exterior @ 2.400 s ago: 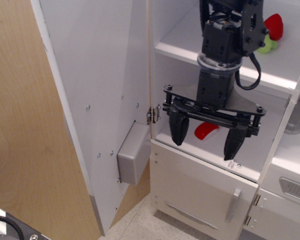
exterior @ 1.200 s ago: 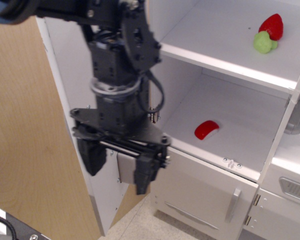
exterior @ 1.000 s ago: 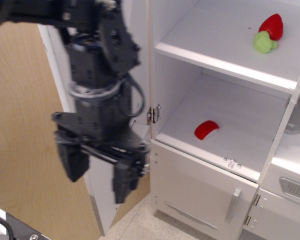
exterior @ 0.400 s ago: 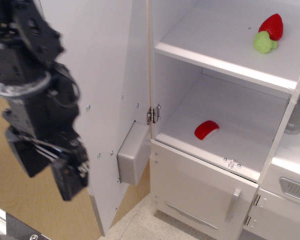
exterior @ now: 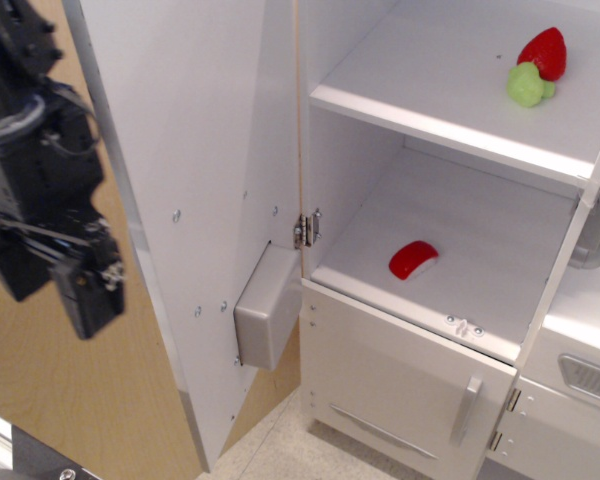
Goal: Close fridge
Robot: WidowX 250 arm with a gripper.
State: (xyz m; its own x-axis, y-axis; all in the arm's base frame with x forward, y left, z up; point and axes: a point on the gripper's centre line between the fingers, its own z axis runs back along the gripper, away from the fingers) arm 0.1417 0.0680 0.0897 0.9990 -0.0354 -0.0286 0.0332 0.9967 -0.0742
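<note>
The fridge (exterior: 450, 120) is a tall white cabinet with its large door (exterior: 195, 150) swung wide open to the left, inner face towards me. A grey box (exterior: 267, 320) sits low on that inner face. The white shelves hold a red strawberry (exterior: 544, 50), a green piece (exterior: 526, 85) and a small red and white piece (exterior: 413, 259). My black gripper (exterior: 48, 282) hangs at the far left, just outside the door's free edge, on its outer side. Its fingers (exterior: 85, 297) point down, are spread apart and hold nothing. The door's handle is hidden.
A wooden panel (exterior: 70, 400) stands behind the gripper on the left. Below the open compartment is a smaller white door with a short grey handle (exterior: 467, 407). A neighbouring white unit with a grey vent (exterior: 590, 380) is at the lower right.
My gripper has moved out of the fridge's lower compartment, leftwards across the open door's inner face, and is now past the door's free edge. The door has not moved.
</note>
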